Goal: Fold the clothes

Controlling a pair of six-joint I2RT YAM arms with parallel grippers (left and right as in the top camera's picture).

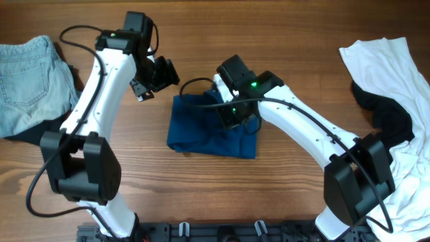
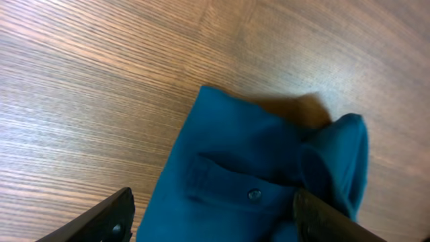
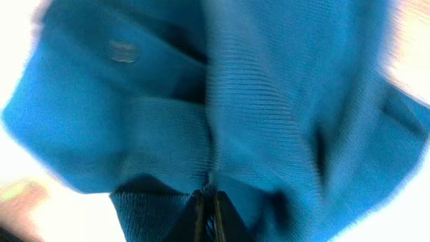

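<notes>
The deep-blue buttoned shirt (image 1: 211, 134), half-folded at the middle of the table (image 1: 289, 40), is pinched by a bunched fold in the right gripper (image 3: 208, 202) while the left gripper (image 2: 213, 202) is held spread near its corner, so the layers could be dragged open if that fold is pulled unsupported

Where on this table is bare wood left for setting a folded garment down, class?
Free: the wood between the blue shirt and the white garment, and the strip between the arms' bases. Crowded: around the denim, where the left arm crosses, and the right edge under that white garment.
</notes>
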